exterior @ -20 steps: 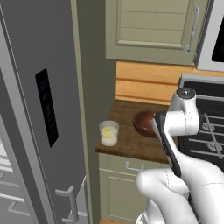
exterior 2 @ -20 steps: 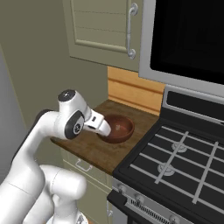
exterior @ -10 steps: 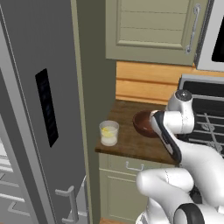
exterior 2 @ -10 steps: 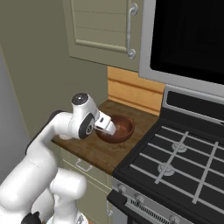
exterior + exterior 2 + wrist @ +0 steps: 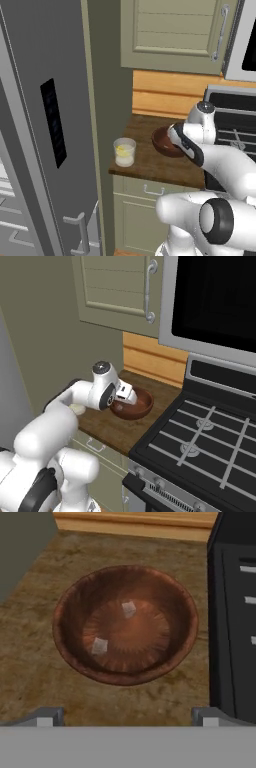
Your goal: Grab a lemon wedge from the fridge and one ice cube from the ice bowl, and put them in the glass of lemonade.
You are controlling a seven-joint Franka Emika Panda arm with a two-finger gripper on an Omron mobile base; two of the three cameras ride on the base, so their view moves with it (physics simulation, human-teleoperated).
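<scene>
A brown wooden ice bowl (image 5: 125, 624) sits on the wooden counter and holds two small ice cubes (image 5: 129, 609) (image 5: 100, 645). My gripper (image 5: 127, 719) hovers just above the bowl's near rim, open, with nothing between its wide-set fingertips (image 5: 46, 717). From the right base view the gripper (image 5: 128, 398) hangs over the bowl (image 5: 137, 406). The glass of lemonade (image 5: 124, 151) stands at the counter's left front, left of the bowl (image 5: 162, 141), with a small bright yellow piece (image 5: 119, 148) at its surface, likely the lemon wedge. The grey fridge (image 5: 45, 125) rises at the left.
A black stove (image 5: 200, 436) adjoins the counter on the right, close to the bowl. Beige cabinets (image 5: 175, 35) hang above, and a microwave (image 5: 215, 296) sits over the stove. The fridge's side wall (image 5: 107, 100) bounds the counter on the left.
The arm has reached forward and down, bringing the hand from beside the bowl to just over it. Bowl and glass have stayed in place.
</scene>
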